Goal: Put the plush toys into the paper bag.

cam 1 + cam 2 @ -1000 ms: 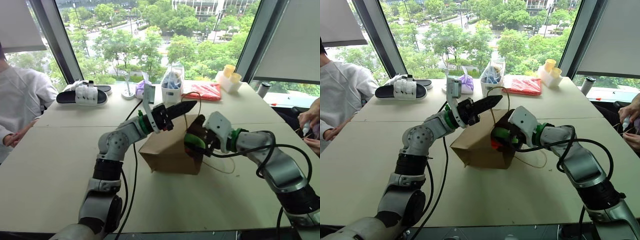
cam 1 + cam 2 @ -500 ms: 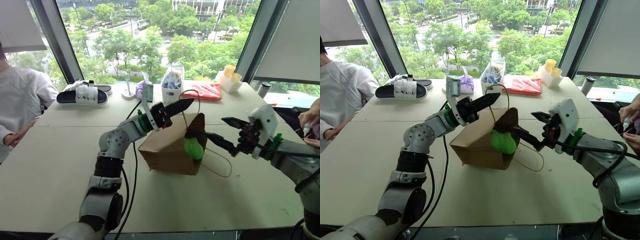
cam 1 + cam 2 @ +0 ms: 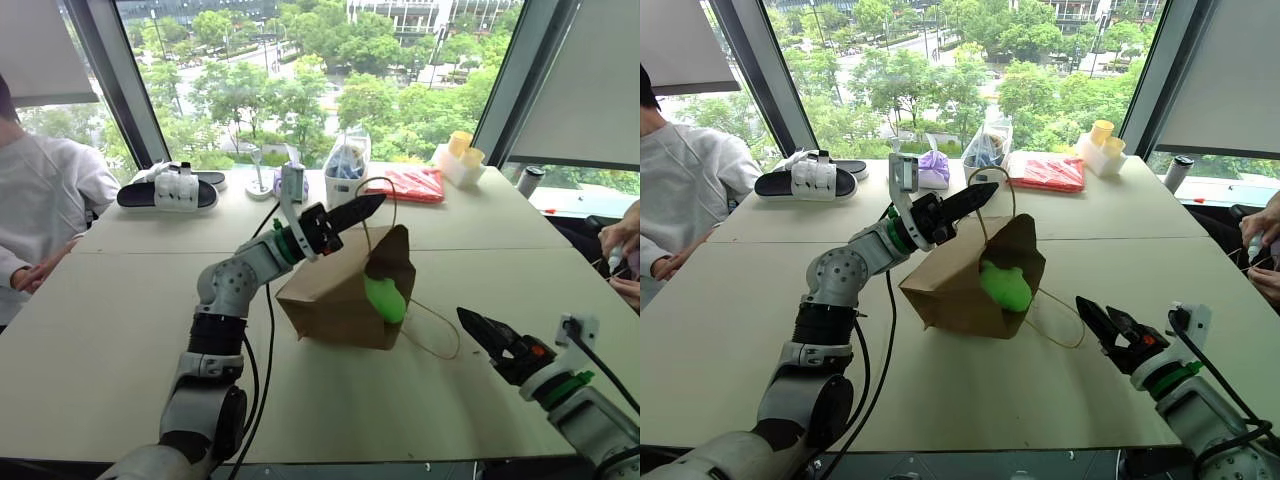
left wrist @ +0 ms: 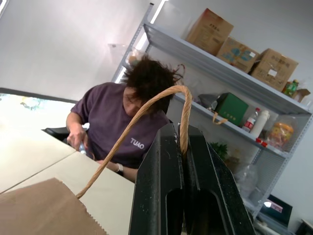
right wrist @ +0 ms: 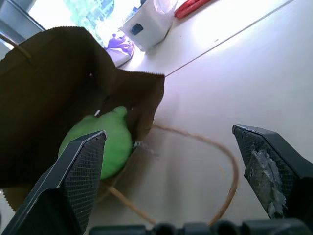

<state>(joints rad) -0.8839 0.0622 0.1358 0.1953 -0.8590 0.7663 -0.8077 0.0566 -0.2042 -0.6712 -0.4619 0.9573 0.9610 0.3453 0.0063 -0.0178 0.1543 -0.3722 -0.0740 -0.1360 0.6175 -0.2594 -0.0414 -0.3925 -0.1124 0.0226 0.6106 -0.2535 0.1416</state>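
The brown paper bag (image 3: 335,300) lies on its side mid-table, mouth toward the right. A light green plush toy (image 3: 385,296) sits just inside the mouth, also seen in the right wrist view (image 5: 100,142). My left gripper (image 3: 372,205) is above the bag, shut on its upper twine handle (image 4: 164,95) and holding the top edge up. The bag's other handle (image 3: 440,335) lies looped on the table. My right gripper (image 3: 1095,308) is low and to the right of the bag, open and empty, pointing at the mouth from a short way off.
Black-and-white slippers (image 3: 168,190), a purple pouch (image 3: 933,165), a clear plastic bag (image 3: 345,160), a red packet (image 3: 405,182) and a white box with yellow cups (image 3: 458,158) line the far edge. A person in white (image 3: 40,200) sits left; a person's hand (image 3: 620,235) is at right.
My right gripper came out of the bag's mouth, moving right and down toward the near edge while rolling over. The green toy stayed in the bag. The left gripper kept still.
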